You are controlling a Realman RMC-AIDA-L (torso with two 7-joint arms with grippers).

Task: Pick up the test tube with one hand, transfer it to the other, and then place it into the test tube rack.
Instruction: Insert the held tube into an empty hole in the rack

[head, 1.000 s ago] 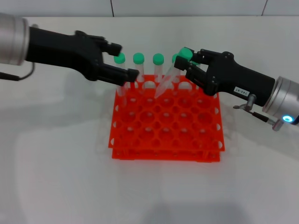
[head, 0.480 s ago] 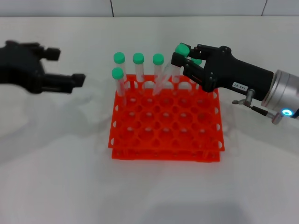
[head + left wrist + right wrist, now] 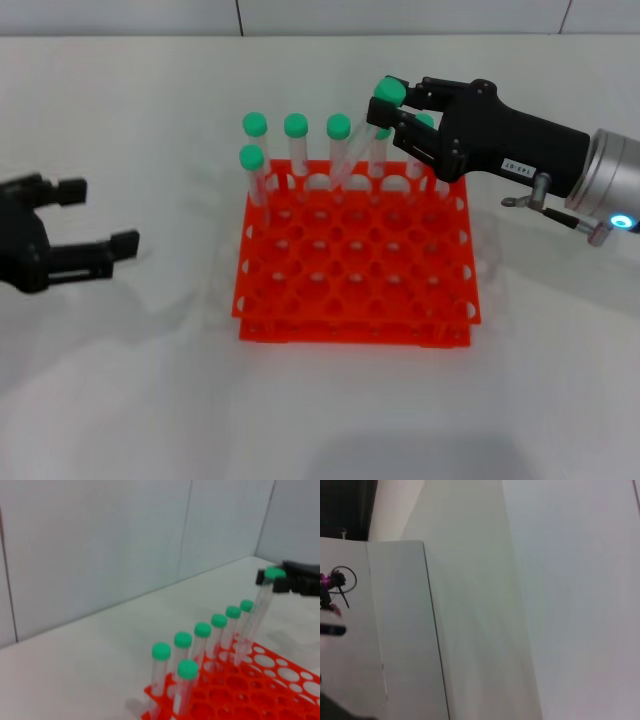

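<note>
The test tube (image 3: 357, 148), clear with a green cap, hangs tilted over the back row of the orange-red rack (image 3: 352, 330). My right gripper (image 3: 386, 103), the labelled one, is shut on it just below the cap. The tube's lower end is at the rack's top tier. My left gripper (image 3: 100, 214) is open and empty, well above the table at its left, well away from the rack. In the left wrist view the held tube (image 3: 262, 602) leans at the end of the row, with the right gripper (image 3: 295, 579) behind it.
Several other green-capped tubes (image 3: 296, 127) stand upright along the rack's back row and back left corner (image 3: 251, 160). The rack (image 3: 260, 680) sits on a white table (image 3: 150, 380). The right wrist view shows mostly grey wall panels.
My left gripper has let go and drawn back from the rack to the left, open. My right gripper keeps the tube and has raised it slightly.
</note>
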